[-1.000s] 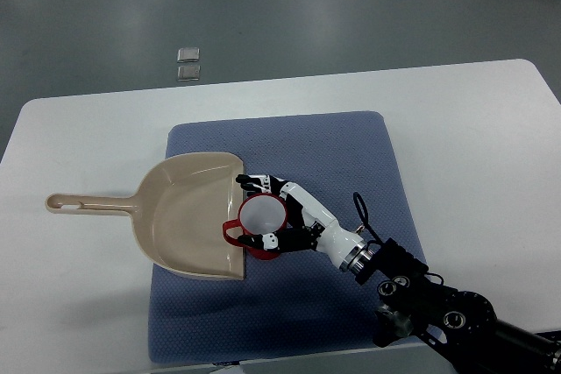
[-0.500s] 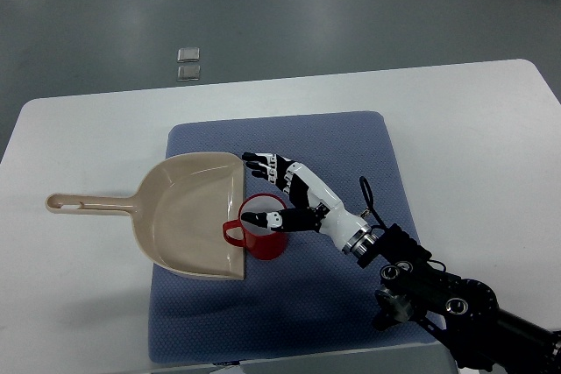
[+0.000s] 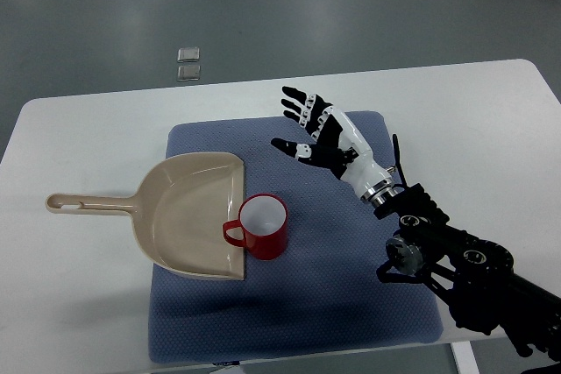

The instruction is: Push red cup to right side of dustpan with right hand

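Observation:
A red cup (image 3: 262, 227) with a white inside stands upright on the blue mat (image 3: 351, 286), touching the open right edge of the beige dustpan (image 3: 188, 212); its handle points left over the pan's lip. My right hand (image 3: 308, 129) hovers up and to the right of the cup, well apart from it, with its fingers spread and nothing held. Its arm comes in from the lower right. No left arm shows.
The dustpan's handle (image 3: 88, 205) reaches left onto the white table (image 3: 79, 129). Two small grey squares (image 3: 188, 62) lie on the floor beyond the table's far edge. Bare mat lies to the right of the cup and below it.
The right hand let go of the cup, lifted away up and to the right, and spread its fingers. The cup stays beside the dustpan's right edge.

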Controlling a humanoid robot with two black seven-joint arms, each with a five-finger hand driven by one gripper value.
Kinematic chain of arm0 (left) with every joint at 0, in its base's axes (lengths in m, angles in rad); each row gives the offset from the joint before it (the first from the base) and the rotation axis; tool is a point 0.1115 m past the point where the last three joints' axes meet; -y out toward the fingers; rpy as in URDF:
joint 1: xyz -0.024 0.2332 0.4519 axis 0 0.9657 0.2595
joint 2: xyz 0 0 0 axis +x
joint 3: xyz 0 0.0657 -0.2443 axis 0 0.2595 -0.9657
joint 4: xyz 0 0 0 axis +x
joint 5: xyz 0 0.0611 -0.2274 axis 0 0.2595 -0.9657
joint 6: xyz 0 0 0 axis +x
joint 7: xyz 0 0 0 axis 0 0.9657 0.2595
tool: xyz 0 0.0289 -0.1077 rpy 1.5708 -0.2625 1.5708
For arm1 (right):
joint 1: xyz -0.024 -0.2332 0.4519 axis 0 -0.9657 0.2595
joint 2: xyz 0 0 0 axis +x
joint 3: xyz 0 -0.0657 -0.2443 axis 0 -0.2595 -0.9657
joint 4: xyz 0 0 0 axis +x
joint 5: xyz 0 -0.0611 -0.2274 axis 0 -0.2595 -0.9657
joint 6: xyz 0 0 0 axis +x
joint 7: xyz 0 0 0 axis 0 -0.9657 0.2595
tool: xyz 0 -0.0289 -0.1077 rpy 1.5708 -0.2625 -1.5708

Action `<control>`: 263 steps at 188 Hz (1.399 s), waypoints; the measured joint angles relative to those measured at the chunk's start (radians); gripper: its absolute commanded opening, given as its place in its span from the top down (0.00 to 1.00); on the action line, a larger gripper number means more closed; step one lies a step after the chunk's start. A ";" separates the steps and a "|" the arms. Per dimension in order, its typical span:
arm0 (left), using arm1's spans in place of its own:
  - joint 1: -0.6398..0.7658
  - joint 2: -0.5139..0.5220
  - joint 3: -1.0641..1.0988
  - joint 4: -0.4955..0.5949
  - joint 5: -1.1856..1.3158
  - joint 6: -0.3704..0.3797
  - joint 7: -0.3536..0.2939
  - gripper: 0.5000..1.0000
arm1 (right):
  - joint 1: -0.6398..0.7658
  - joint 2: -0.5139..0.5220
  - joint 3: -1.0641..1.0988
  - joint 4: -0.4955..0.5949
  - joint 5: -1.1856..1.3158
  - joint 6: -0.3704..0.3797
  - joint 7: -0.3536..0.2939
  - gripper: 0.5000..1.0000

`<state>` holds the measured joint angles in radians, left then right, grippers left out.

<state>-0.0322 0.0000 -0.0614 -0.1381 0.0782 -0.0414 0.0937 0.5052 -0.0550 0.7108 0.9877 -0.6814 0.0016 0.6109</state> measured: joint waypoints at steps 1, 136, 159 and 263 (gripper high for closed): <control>0.000 0.000 0.000 0.000 0.000 0.000 0.000 0.00 | 0.003 -0.003 0.000 -0.001 0.009 0.000 0.000 0.14; 0.000 0.000 0.000 0.000 0.000 0.000 0.000 0.00 | 0.075 -0.052 0.090 -0.156 0.618 0.000 0.000 0.14; 0.000 0.000 0.000 0.000 0.000 0.000 0.000 0.00 | 0.075 -0.045 0.092 -0.155 0.665 -0.001 -0.001 0.14; 0.000 0.000 0.000 0.000 0.000 0.000 0.000 0.00 | 0.065 -0.024 0.096 -0.146 0.670 0.000 0.000 0.14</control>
<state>-0.0322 0.0000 -0.0614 -0.1381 0.0782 -0.0414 0.0934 0.5702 -0.0792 0.8066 0.8420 -0.0115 0.0016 0.6109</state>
